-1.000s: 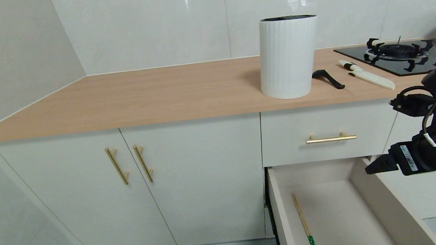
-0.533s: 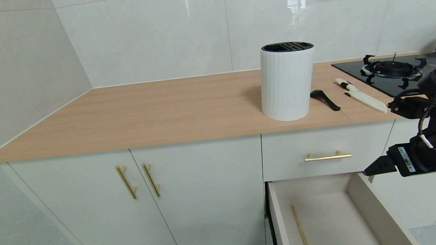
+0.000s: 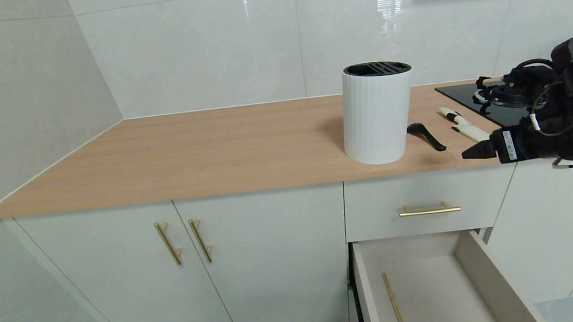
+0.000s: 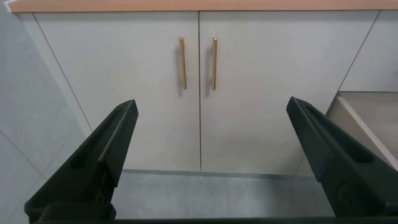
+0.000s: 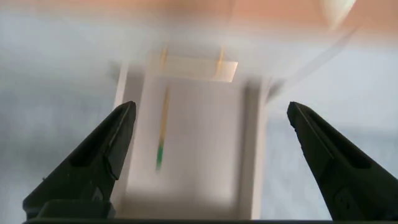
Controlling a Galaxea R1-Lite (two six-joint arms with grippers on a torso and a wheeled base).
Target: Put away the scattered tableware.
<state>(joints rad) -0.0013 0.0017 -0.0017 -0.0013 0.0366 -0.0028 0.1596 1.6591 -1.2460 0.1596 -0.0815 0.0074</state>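
Note:
A white knife (image 3: 463,125) and a black spoon (image 3: 426,136) lie on the wooden countertop (image 3: 211,147), just right of a tall white ribbed holder (image 3: 377,114). My right gripper (image 3: 475,152) hovers at counter height over the counter's front edge, close to the knife's blade. Its wrist view looks down between wide-open fingers (image 5: 106,155) into the open drawer (image 5: 205,143), where a pair of chopsticks (image 5: 161,134) lies. The head view has the same chopsticks (image 3: 394,306) at the left side of the drawer (image 3: 467,264). My left gripper (image 4: 211,155) is open, low in front of the cabinet doors (image 4: 198,62).
A black gas stove (image 3: 491,104) sits at the counter's right end behind my right arm. A shut drawer with a gold handle (image 3: 429,211) is above the open one. Two cabinet doors (image 3: 184,242) with gold handles are to the left.
The head camera tilted upward. My right arm rose from beside the open drawer to counter height near the knife.

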